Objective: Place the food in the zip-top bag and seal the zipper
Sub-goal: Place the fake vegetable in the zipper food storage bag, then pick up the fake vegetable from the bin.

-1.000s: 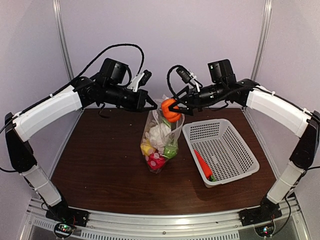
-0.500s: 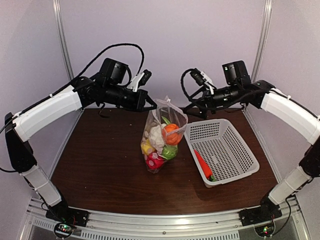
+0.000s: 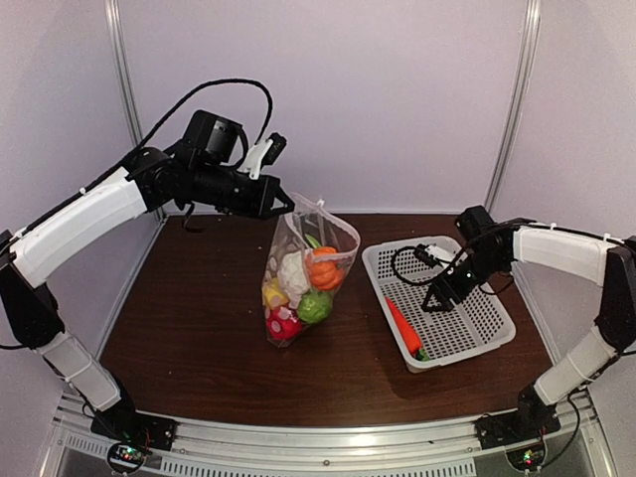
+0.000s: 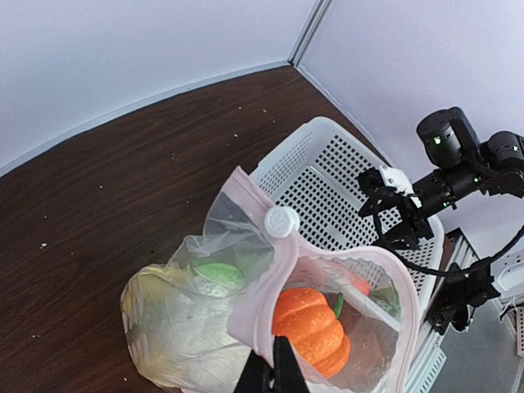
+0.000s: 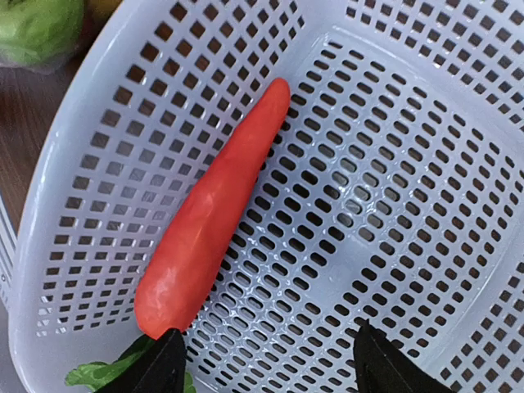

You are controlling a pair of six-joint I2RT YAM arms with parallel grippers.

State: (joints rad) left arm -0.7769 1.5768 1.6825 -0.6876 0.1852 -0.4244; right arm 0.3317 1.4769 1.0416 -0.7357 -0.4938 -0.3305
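Note:
The clear zip-top bag (image 3: 303, 273) hangs upright over the table with its mouth open. My left gripper (image 3: 285, 205) is shut on its top edge, also seen in the left wrist view (image 4: 273, 370). The white slider tab (image 4: 281, 221) sits on the zipper rim. Inside are the orange pumpkin (image 4: 311, 330), cauliflower (image 3: 292, 268), green apple (image 3: 314, 307), a lemon (image 3: 273, 293) and red spotted mushroom. The orange carrot (image 5: 209, 214) lies in the white basket (image 3: 477, 328). My right gripper (image 5: 262, 360) is open, low over the basket floor beside the carrot's leafy end.
The basket stands right of the bag on the brown table (image 3: 199, 328). Its perforated walls (image 5: 74, 164) rise around my right gripper. The purple back wall and metal corner posts enclose the table. The right arm's cable loops over the basket (image 3: 412, 260).
The right gripper let the pumpkin fall into the bag, then swung right and down into the basket, open over the carrot. The left arm shifted the bag slightly left.

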